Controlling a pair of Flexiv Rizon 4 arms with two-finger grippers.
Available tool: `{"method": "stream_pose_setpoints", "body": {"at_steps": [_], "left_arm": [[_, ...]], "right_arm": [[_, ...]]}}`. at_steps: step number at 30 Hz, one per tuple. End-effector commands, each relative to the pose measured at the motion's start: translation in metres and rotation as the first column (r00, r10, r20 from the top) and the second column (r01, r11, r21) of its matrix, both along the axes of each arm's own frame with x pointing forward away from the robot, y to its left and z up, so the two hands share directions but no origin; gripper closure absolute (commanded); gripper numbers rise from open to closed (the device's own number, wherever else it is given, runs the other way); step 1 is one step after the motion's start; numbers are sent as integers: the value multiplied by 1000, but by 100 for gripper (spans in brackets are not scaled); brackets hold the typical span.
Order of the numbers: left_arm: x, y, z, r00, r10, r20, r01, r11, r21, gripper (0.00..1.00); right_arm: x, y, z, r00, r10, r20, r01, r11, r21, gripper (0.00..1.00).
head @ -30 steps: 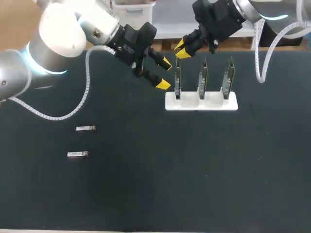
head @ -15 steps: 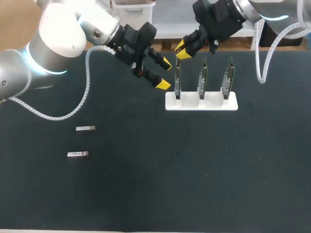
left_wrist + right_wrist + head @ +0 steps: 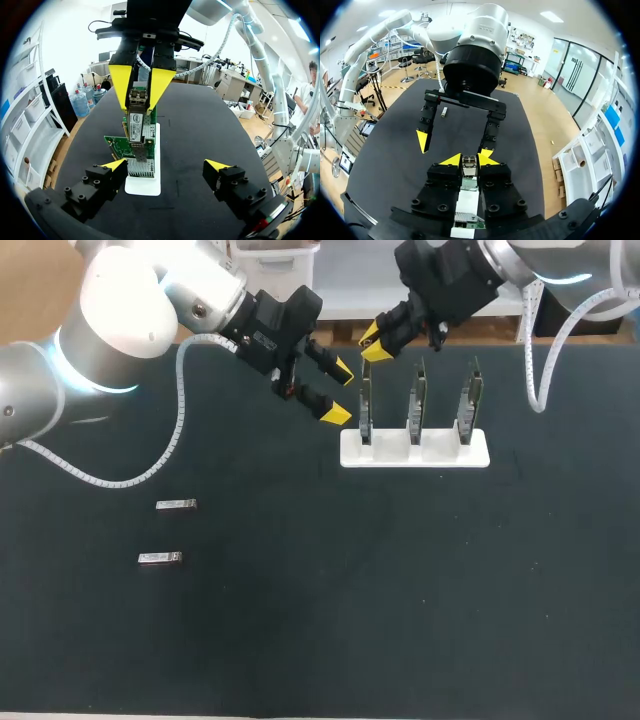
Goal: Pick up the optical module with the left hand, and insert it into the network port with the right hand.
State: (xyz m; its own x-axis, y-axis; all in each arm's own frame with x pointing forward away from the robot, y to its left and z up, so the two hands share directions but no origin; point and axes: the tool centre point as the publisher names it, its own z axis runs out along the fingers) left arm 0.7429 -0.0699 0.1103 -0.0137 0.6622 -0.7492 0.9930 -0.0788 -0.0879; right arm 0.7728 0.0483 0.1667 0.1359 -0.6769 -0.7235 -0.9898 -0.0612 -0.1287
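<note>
On the dark table, your right gripper pinches the module between its tips, over the leftmost card in the white stand. Your left gripper hangs spread and empty beside it.

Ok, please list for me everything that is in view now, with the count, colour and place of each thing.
loose silver metal optical modules: two, silver, lying apart on the table's left part
held silver metal optical module: one, silver, just above the leftmost card
upright green circuit-board network cards: three, green, standing in the rack
white plastic rack: one, white, far middle
black table: one, black
left end effector: black, yellow tips, open, empty, left of the rack
right end effector: same colours, shut on the held module
</note>
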Motion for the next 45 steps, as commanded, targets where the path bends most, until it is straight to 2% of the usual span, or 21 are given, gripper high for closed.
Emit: {"method": "stream_pose_setpoints", "body": {"at_steps": [1,17,39,40,41,42,45], "left_arm": [[1,0,0,1000,-1,-2,1,1000,3,0],[1,0,0,1000,-1,-2,1,1000,3,0],[1,0,0,1000,-1,-2,1,1000,3,0],[1,0,0,1000,-1,-2,1,1000,3,0],[1,0,0,1000,-1,-2,1,1000,3,0],[1,0,0,1000,-1,-2,1,1000,3,0],[1,0,0,1000,-1,-2,1,1000,3,0]], "right_arm": [[-5,0,1,1000,-14,17,14,1000,-5,100],[-8,0,-1,999,-38,26,38,999,-22,100],[-5,0,-16,998,-68,-3,68,996,-49,100],[-5,-1,-16,997,-71,-8,70,996,-48,96],[-5,-1,-16,997,-73,-8,72,996,-48,61],[-5,-1,-15,997,-75,-9,74,996,-48,0],[-5,-1,-14,997,-78,-12,78,996,-47,0]]}}
